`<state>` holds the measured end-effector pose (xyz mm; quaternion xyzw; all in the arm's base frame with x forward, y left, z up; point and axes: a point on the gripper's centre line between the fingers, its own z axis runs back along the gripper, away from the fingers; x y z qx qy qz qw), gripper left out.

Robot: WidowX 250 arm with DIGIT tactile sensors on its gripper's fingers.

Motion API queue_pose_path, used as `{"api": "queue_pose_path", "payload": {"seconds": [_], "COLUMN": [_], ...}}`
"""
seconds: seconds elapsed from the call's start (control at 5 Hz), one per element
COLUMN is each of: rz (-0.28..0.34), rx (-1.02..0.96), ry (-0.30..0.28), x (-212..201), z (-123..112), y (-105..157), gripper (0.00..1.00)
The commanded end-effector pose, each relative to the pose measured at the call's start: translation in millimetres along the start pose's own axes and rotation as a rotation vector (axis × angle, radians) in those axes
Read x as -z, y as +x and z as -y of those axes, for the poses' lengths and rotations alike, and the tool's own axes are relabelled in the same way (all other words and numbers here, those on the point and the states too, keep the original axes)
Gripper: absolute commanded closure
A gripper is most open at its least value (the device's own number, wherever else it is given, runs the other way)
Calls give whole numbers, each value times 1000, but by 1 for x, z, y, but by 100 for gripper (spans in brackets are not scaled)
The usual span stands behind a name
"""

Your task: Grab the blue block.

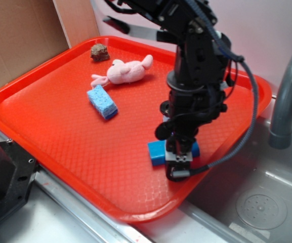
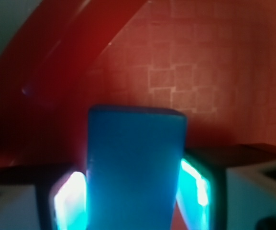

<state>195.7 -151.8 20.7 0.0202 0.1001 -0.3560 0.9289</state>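
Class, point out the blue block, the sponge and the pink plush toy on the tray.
blue block (image 1: 157, 151): exterior view, its exposed left end.
sponge (image 1: 101, 100): exterior view, its speckled top face.
pink plush toy (image 1: 125, 71): exterior view, middle of its body.

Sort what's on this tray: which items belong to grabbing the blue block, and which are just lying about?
Part of the job:
- blue block, between the fingers
- hand, down over the block

Just lying about:
- light blue sponge
- pink plush toy
- brown lump at the tray's far corner
- red tray
- faucet

blue block med blue | tray red, grid texture | sponge lt blue, speckled
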Motion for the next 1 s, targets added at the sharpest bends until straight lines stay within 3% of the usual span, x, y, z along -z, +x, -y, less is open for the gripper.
{"api": "queue_pose_path", "payload": {"seconds": [0.0, 0.2, 0.4, 0.6, 0.8], "rz": [175, 208, 250, 222, 144], "rx": [-235, -458, -591, -703, -815], "ry": [-89, -111, -82, -58, -30], "x": [-42, -69, -93, -110, -111], "z": [-45, -65, -72, -75, -72], "y": [-85, -121, -141, -147, -138], "gripper": [100, 100, 100, 100, 100]}}
